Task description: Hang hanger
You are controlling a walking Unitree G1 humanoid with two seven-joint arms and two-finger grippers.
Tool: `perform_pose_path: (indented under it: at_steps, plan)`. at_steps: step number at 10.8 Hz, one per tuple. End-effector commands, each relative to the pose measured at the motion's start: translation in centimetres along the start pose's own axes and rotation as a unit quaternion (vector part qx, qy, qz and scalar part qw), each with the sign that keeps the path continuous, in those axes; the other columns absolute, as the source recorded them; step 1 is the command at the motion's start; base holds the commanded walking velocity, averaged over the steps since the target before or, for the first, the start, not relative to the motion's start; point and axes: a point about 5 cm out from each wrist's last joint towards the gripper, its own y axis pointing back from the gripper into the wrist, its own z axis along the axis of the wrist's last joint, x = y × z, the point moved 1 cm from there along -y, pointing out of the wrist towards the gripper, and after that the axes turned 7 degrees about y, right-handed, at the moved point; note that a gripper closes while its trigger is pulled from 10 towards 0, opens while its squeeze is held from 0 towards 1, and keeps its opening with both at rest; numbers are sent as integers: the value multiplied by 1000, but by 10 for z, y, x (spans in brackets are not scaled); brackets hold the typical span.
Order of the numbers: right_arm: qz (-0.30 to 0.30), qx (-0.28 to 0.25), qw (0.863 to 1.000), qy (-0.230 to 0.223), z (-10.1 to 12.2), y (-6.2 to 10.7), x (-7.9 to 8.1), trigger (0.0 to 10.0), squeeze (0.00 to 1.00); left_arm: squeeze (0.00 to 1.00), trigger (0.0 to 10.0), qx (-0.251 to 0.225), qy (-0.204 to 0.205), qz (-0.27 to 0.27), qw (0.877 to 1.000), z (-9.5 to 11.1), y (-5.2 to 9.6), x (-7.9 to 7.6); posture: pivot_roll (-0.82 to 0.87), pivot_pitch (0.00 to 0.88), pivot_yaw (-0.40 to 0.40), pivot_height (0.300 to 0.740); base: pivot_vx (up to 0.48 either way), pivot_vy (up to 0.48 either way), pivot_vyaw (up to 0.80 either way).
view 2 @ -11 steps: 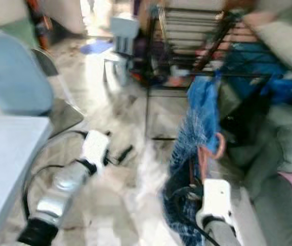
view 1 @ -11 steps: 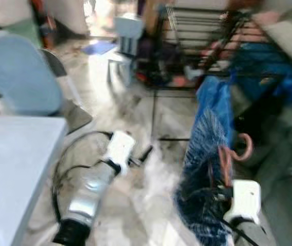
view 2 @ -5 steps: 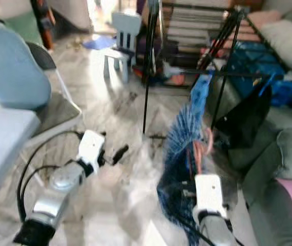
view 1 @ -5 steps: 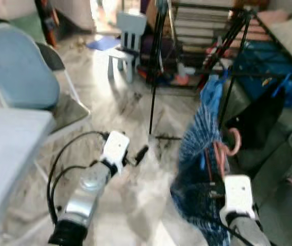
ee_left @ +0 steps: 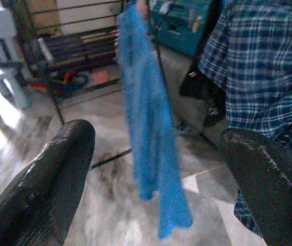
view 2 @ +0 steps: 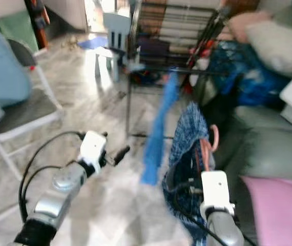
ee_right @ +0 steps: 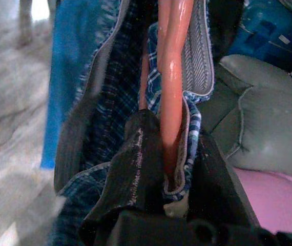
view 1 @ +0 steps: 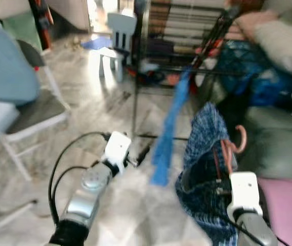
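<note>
Fingers: right clamp one pink hanger, shirt; left spread, empty.

hanger: salmon-pink
shirt: blue/white plaid
cloth: plain bright blue
rack: blk
cushion: pink
floor: grey marbled

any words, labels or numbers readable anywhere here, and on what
No text reads in any view.
Teal box behind the drying rack: small stickers or marks, too blurred to read.
Plaid shirt on the pink hanger in the right pincer: no label shows.
Blue cloth on the rack: plain.
</note>
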Motion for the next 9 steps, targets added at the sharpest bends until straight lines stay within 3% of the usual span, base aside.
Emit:
perform_pose_path:
  at_steps: [1,3,7,9]
  plan:
    - [0,0,1000,-2,0,2,-3,10000,0,0,10000,-5,0,0,1000,3,-4,-6,-4,0,-50,740,0,0,0]
    - [17,-8,1000,-12,3,3,5,10000,0,0,10000,-6,-5,23,1000,4,-5,0,-2,0,-49,740,0,0,0]
    - [25,-10,999,-17,4,3,5,10000,0,0,10000,-2,2,40,999,3,-6,3,-4,0,-52,740,0,0,0]
    - [27,-10,999,-20,4,3,7,10000,0,0,10000,2,3,44,999,2,-6,4,-3,0,-51,740,0,397,0]
